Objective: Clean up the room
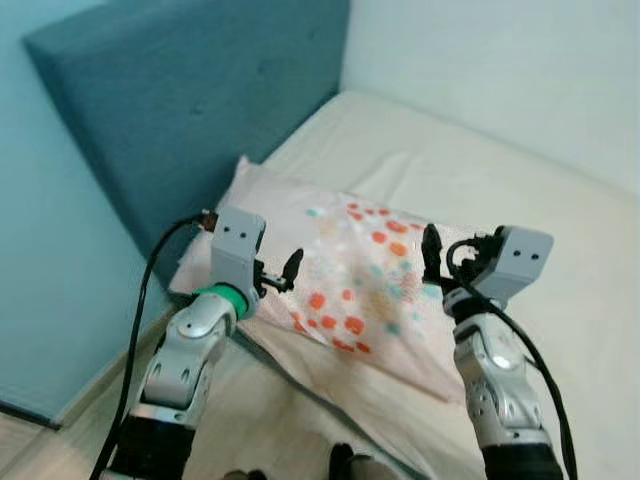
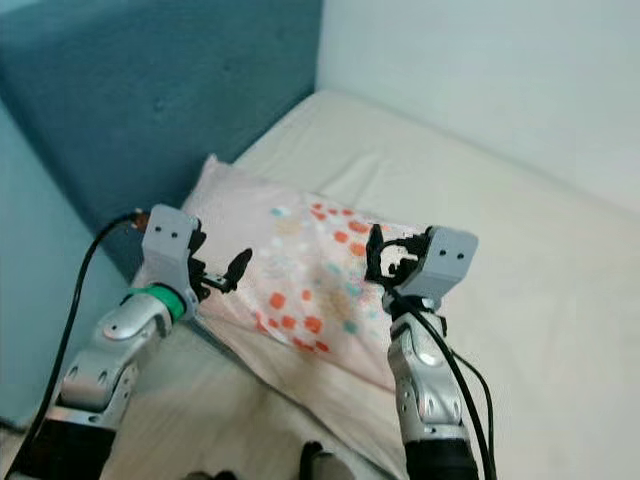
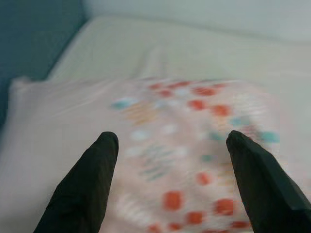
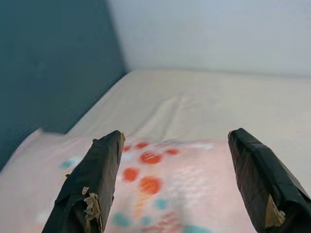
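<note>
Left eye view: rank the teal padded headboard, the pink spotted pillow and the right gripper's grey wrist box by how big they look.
1. Teal padded headboard
2. Pink spotted pillow
3. Right gripper's grey wrist box, smallest despite sitting nearer the camera.

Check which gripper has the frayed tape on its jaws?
The right gripper: its fingers wear peeling, frayed tape. The left gripper has smooth black fingers. Both hover open over the pillow.

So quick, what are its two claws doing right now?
Left gripper: open, holding nothing, over the pillow.
Right gripper: open, holding nothing, over the same pillow.
</note>
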Tool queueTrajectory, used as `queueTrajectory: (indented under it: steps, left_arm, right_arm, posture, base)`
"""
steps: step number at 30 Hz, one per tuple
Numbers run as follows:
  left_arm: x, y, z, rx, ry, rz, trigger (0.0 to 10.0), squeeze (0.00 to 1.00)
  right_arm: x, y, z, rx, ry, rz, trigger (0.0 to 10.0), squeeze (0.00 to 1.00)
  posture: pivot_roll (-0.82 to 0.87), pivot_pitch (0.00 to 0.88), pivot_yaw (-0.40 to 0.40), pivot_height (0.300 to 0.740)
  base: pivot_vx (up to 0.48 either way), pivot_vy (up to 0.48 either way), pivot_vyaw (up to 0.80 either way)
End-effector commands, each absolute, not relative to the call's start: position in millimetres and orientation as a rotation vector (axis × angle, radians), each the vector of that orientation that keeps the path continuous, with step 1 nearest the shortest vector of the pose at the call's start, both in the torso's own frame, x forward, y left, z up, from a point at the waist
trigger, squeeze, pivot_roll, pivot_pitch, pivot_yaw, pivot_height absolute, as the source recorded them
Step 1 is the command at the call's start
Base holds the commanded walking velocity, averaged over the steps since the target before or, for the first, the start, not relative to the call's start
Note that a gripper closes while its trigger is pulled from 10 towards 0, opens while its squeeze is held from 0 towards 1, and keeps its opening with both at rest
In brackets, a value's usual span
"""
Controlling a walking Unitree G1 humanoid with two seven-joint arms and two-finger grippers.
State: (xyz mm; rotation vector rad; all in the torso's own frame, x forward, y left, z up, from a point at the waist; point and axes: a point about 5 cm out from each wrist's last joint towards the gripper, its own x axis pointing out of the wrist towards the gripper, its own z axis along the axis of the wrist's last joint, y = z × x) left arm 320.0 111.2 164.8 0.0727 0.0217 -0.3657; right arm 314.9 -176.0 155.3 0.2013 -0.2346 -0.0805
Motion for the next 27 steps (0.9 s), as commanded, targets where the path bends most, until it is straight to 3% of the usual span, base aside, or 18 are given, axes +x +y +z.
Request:
queueTrajectory:
  steps: [1, 27]
  left_arm:
    - [320.0, 112.8, 158.2, 0.084, 0.048, -0.362, 10.0, 0.0]
    - [322.8, 112.9, 157.1, 0.089, 0.047, -0.362, 10.0, 0.0]
  right_arm:
    - [313.3, -178.1, 150.0, 0.203, -0.217, -0.09, 10.0, 0.0]
    - [314.9, -180.5, 150.1, 0.24, -0.221, -0.1, 10.0, 0.0]
  posture:
    - [0.05, 0.149, 0.013, 0.739]
    - [0.04, 0.144, 0.017, 0.739]
  base:
    - [0.0, 0.0, -0.77]
    - [0.0, 0.0, -0.78]
